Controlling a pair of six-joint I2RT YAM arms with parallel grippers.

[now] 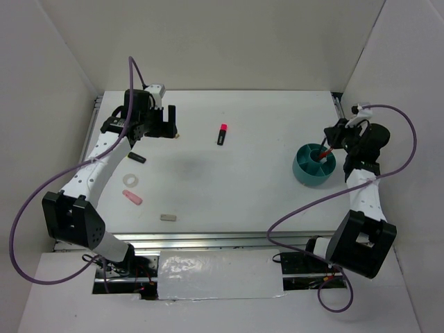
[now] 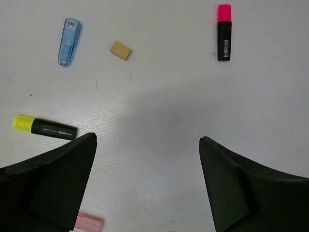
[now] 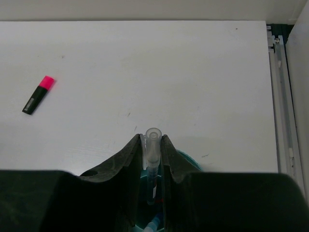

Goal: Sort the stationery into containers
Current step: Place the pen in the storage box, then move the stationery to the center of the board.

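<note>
One clear-capped pen (image 3: 153, 145) stands clamped upright in my right gripper (image 3: 153, 139) over the teal cup (image 1: 305, 177), so depositing is in hand; next, I judge, lower and release, while my left gripper (image 2: 147, 140) hangs spread wide, empty.

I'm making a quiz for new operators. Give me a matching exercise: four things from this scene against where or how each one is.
1. clear-ended pen
2. pink-capped highlighter
3. white tape ring
4. left gripper

A. open, empty
B. lying alone, away from the other items
C. gripped by the right gripper above the teal cup
D. next to the pink eraser

Pairs: 1-C, 2-B, 3-D, 4-A
</note>
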